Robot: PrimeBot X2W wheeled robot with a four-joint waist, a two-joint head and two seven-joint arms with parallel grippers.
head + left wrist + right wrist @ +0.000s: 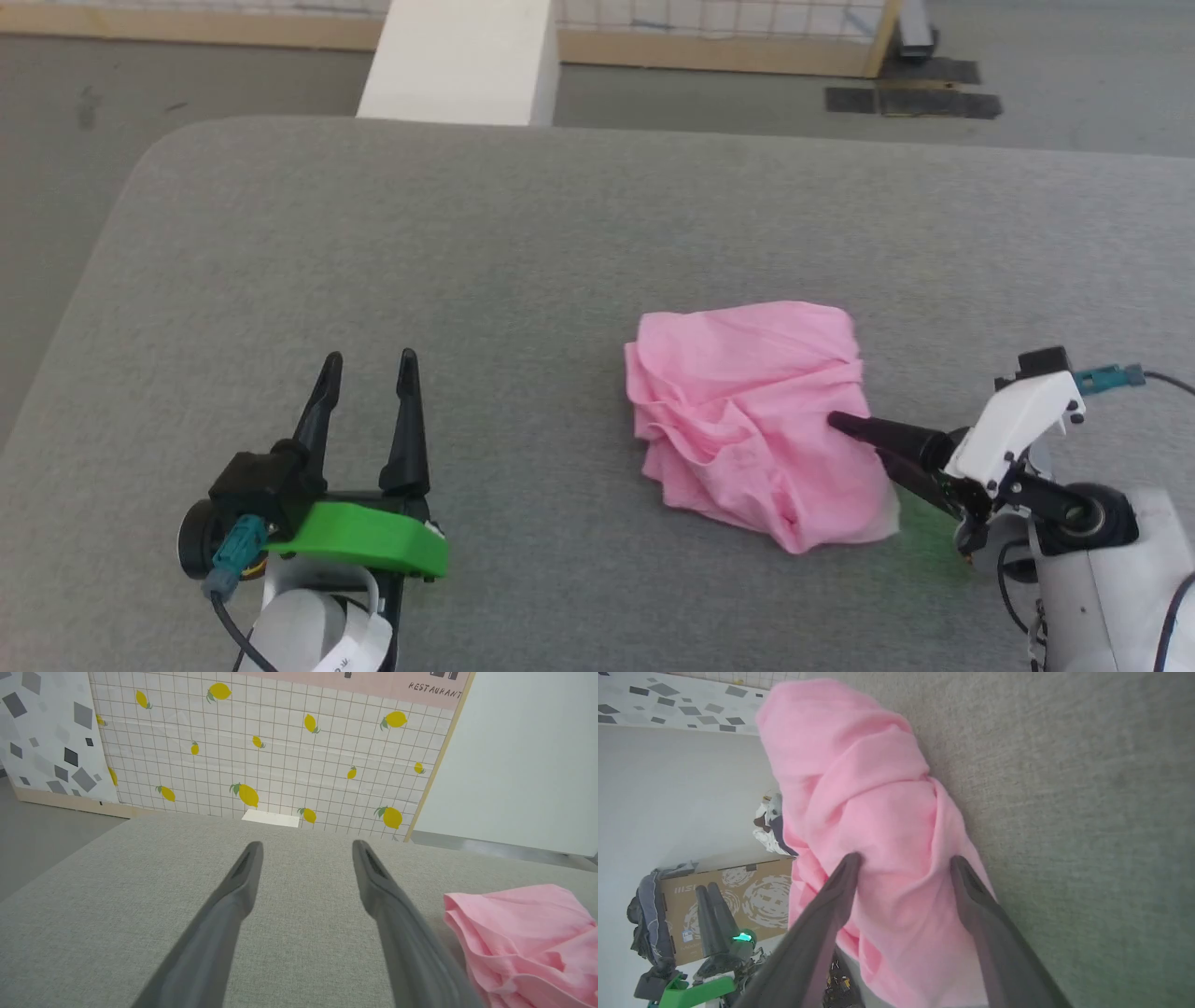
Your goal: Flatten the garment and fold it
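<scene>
Garment (pixel 747 420), one crumpled heap, lies at the spread right end effector (pixel 845 427); left end effector (pixel 371 359) also spread, apart.

In the head view we are losing the right arm (pixel 1102 569) past the right and bottom edges, and the left arm (pixel 299 625) past the bottom edge; the garment (pixel 747 420) is lying crumpled, its folds hiding its own outline from us; the right gripper (pixel 854 437) is reaching over it, one finger covering part of the other, and we are failing to tell whether the tips are touching it; in the left wrist view the garment is running off the right and bottom edges; in the right wrist view it is covering part of a cardboard box (pixel 728 891), whose small sticker is blurring past our reading.
</scene>
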